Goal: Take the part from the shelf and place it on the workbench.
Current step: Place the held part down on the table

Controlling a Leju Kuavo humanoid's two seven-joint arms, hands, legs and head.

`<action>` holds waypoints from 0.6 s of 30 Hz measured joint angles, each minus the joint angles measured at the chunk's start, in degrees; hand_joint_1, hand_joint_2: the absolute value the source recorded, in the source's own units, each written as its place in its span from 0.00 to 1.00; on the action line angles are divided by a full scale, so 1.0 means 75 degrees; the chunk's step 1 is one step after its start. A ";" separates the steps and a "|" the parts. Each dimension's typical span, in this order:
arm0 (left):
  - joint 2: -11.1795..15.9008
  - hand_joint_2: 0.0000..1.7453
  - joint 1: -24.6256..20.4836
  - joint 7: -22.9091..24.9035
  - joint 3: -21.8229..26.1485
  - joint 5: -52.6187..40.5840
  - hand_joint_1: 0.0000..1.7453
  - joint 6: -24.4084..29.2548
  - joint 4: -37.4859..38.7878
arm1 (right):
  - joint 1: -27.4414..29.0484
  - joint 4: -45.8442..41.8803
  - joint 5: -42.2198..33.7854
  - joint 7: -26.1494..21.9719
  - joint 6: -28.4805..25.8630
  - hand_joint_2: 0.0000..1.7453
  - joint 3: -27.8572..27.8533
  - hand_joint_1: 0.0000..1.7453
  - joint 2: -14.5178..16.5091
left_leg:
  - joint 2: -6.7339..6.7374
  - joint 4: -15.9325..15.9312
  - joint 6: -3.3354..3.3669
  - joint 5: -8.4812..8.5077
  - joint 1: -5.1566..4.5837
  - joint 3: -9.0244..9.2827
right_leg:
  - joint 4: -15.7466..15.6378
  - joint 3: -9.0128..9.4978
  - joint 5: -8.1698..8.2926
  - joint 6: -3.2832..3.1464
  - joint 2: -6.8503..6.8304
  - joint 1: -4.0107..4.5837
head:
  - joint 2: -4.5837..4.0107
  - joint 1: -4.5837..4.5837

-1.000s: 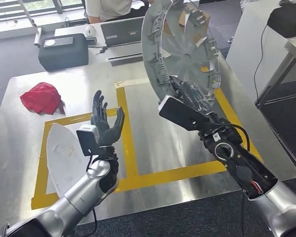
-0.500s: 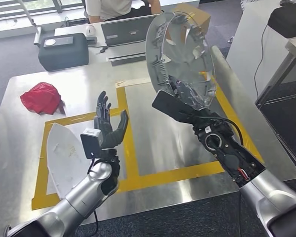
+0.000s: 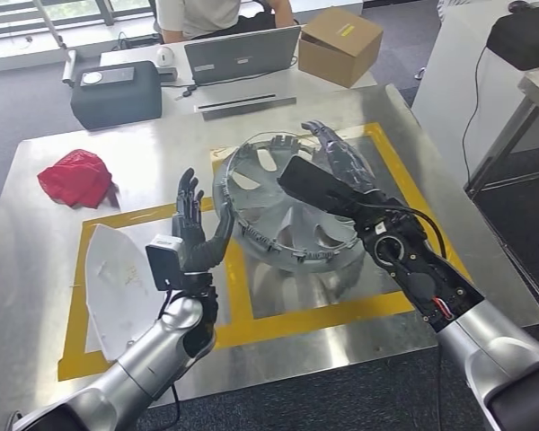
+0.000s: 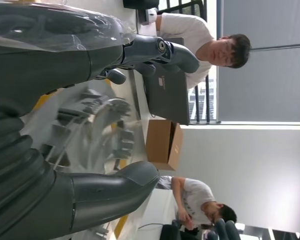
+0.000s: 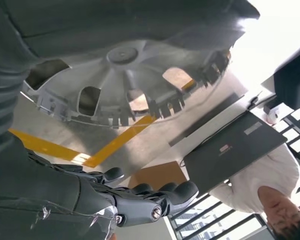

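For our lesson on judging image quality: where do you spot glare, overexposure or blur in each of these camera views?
Head view: the metal workbench shines with soft reflections, yet the wheel cover stays sharp. Left wrist view: the wheel cover looks smeared and hazy, and the left hand up close is dark. Right wrist view: the window area washes out to white, while the wheel cover stays clear.

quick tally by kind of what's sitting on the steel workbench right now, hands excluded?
Silver wheel cover: 1
White plastic part: 1
Red cloth: 1
Total: 3 on the workbench.
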 joint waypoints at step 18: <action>0.0052 1.00 0.0098 0.0000 0.0017 0.0034 0.00 0.0103 -0.0036 | -0.0026 0.0318 -0.0090 -0.0004 -0.0035 0.00 -0.0020 0.00 0.0000 | 0.0000 0.0004 0.0001 0.0001 0.0000 0.0012 | 0.0000 0.0013 0.0001 0.0000 0.0000 0.0000 | 0.0000 0.0001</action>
